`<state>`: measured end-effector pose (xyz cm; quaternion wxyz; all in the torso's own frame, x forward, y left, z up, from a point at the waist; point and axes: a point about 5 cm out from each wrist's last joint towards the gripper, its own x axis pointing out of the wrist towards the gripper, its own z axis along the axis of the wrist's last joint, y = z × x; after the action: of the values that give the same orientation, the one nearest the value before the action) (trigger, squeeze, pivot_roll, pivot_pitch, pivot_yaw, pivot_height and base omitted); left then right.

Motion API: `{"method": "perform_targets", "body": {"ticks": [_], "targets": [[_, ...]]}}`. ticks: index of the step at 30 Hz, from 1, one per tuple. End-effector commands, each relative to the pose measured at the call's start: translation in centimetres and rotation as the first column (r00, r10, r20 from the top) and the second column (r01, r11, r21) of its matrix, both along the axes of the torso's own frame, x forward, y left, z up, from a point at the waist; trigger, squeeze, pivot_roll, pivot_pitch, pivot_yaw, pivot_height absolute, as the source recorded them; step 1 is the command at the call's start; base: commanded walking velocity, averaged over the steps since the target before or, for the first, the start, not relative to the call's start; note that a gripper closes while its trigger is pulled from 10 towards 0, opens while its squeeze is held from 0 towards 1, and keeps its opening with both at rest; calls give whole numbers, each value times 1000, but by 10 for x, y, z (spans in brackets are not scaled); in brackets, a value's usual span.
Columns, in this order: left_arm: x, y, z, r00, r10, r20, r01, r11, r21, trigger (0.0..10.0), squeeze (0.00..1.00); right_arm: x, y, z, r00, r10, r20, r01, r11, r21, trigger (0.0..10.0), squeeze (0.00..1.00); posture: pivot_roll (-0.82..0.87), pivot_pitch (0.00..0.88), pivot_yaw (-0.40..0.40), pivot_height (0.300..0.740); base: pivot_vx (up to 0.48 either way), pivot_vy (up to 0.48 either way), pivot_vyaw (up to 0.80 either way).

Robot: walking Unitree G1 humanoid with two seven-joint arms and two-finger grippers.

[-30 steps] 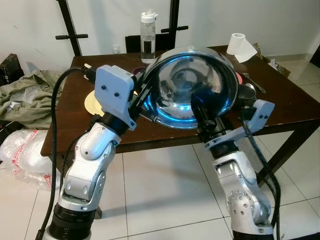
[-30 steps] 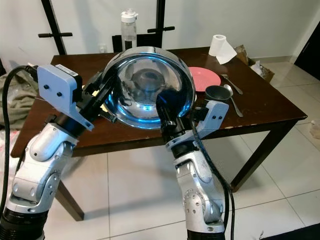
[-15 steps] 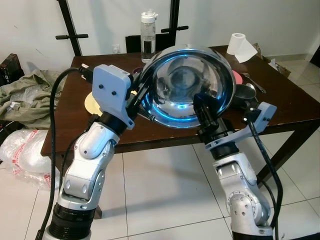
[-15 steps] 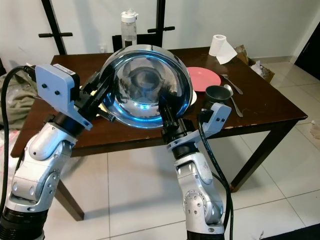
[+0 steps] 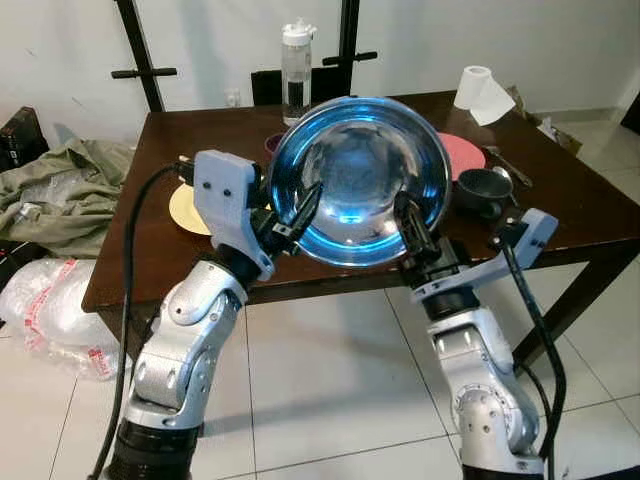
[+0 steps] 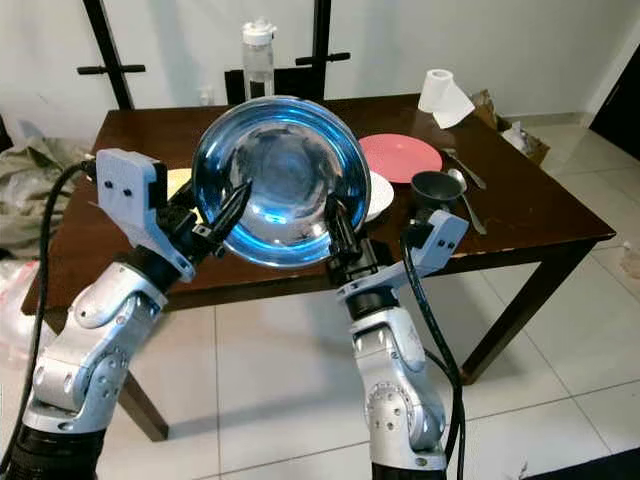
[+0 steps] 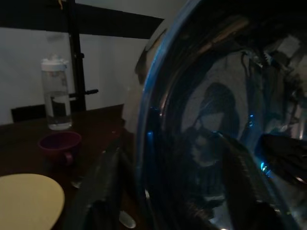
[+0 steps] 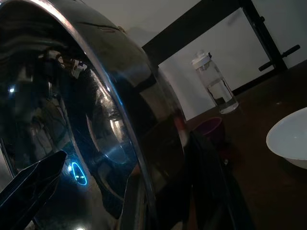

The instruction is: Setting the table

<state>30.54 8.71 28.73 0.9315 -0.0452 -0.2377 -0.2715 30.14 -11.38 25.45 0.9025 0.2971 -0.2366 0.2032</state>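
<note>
Item: large steel bowl [image 5: 358, 190], polished, mirror-bright inside with a blue reflected glow. Held up in the air over the near edge of the dark wooden bench [image 5: 150, 250], tipped so that its opening faces the head camera.

Hold: one-handed, at the rim. Left gripper [image 5: 297, 212] is open around the rim on the bowl's left side, one finger inside the bowl, one behind; right gripper [image 5: 410, 216] pinches the rim on the right side. Only the right gripper's fingers are closed onto the thin rolled edge, as the wrist views confirm with the rim running between the fingers.

Handling, as judged: rigid thin metal, probably light for its breadth, not breakable but easily dented and noisy if dropped. Surface is smooth and likely slippery under hard fingers; the rim is the only real purchase, and opposite points on it look best for balance. The wide, tipped body may swing or rotate about the one pinch point.

Also on the bench: yellow plate [image 5: 190, 208], pink plate [image 6: 400, 157], white dish [image 6: 377, 195], dark cup [image 6: 432, 189], spoon [image 6: 462, 195], purple mug [image 7: 59, 144], water bottle [image 5: 296, 72], paper roll [image 5: 478, 92].
</note>
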Motion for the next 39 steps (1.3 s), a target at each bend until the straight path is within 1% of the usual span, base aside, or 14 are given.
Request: {"method": "perform_targets", "body": {"ticks": [1, 2, 3, 11, 12, 15, 20, 21, 23, 24, 25, 28, 33, 39], "targets": [[-2, -6, -5, 999, -34, -33, 34, 999, 9, 10000, 1000, -3, 8, 3, 999, 43, 18, -44, 999, 14, 0, 0, 29, 118, 74, 740, 0, 0, 0], [0, -4, -6, 998, -28, -59, 28, 1000, 2, 10000, 631, -2, 7, 2, 999, 34, 9, -34, 999, 16, 0, 0, 31, 117, 74, 740, 0, 0, 0], [1, -2, -7, 997, -23, -76, 23, 1000, -7, 10000, 0, -1, 5, 1, 1000, 25, 1, -26, 1000, 17, 0, 0, 31, 117, 74, 740, 0, 0, 0], [3, 9, -12, 989, -9, -146, 3, 999, -41, 10000, 0, 4, -5, -4, 999, -38, -34, 39, 999, 33, 0, 0, 37, 114, 74, 740, 0, 0, 0], [6, 23, -21, 972, 39, -233, -64, 993, -99, 10000, 0, 8, -15, -5, 994, -98, -53, 100, 994, 40, 0, 0, 38, 113, 75, 740, 0, 0, 0], [6, 32, -26, 960, 66, -271, -102, 987, -121, 10000, 0, 11, -22, -7, 986, -148, -73, 151, 988, 34, 0, 0, 38, 110, 75, 740, 0, 0, 0], [-5, 35, -29, 960, -4, -279, -31, 992, -123, 10000, 0, 16, -33, -18, 968, -220, -125, 222, 975, 7, 39, 0, 43, 108, 73, 740, 0, 0, 0], [-13, 34, -33, 952, -78, -295, 44, 992, -122, 10000, 0, 17, -36, -23, 960, -234, -151, 237, 971, 2, 5843, 0, 50, 106, 74, 740, 0, 0, 0], [-13, 34, -33, 952, -78, -295, 44, 992, -122, 10000, 0, 17, -36, -23, 960, -234, -151, 237, 971, 2, 5843, 0, 50, 106, 74, 740, 0, 0, 0], [-21, 36, -42, 936, -125, -329, 95, 990, -106, 10000, 0, 17, -37, -29, 955, -241, -174, 244, 970, -4, 10000, 0, 52, 104, 74, 740, 0, 0, 0], [-29, 41, -56, 913, -130, -387, 108, 991, -78, 10000, 0, 16, -37, -37, 948, -242, -209, 245, 970, -12, 10000, 0, 59, 101, 72, 740, 0, 0, 0], [-34, 44, -66, 896, -121, -427, 106, 993, -59, 10000, 0, 14, -38, -42, 943, -240, -231, 243, 970, -16, 10000, 0, 62, 100, 69, 740, 0, 0, 0], [-39, 60, -108, 860, 129, -494, -63, 987, 149, 10000, 0, -7, -43, -87, 892, -245, -380, 236, 969, -71, 10000, 0, 72, 88, 60, 740, 0, 0, 0], [-41, 65, -128, 834, 254, -490, -148, 958, 245, 10000, 0, -34, -50, -136, 812, -257, -523, 207, 966, -154, 10000, 0, 54, 69, 51, 740, 0, 0, 0]]}}
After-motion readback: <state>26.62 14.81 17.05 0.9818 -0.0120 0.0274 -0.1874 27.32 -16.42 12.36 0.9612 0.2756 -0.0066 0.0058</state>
